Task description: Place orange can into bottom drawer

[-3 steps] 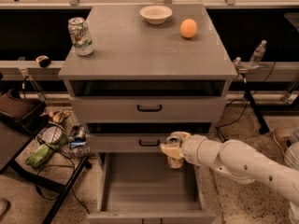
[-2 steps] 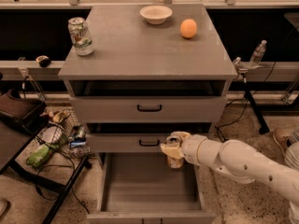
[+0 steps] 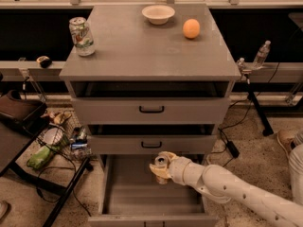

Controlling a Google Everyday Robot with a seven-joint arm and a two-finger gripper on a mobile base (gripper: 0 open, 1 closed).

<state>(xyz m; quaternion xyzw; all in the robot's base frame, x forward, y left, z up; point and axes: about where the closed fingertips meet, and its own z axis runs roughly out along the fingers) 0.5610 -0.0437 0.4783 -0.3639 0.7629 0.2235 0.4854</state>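
The bottom drawer is pulled out, a wide grey tray with a plain grey inside. My gripper reaches in from the right on a white arm and hangs over the drawer's back part, just below the middle drawer's front. It is shut on the orange can. The can stands upright between the pale fingers. Its silver top shows, and a bit of brown body shows below. I cannot tell whether the can touches the drawer floor.
On the cabinet top stand a white-and-green can, a white bowl and a round orange fruit. The two upper drawers with black handles are slightly open. A black stand with clutter is to the left, and a water bottle to the right.
My gripper with the can has moved down and to the left, from in front of the middle drawer to over the open bottom drawer.
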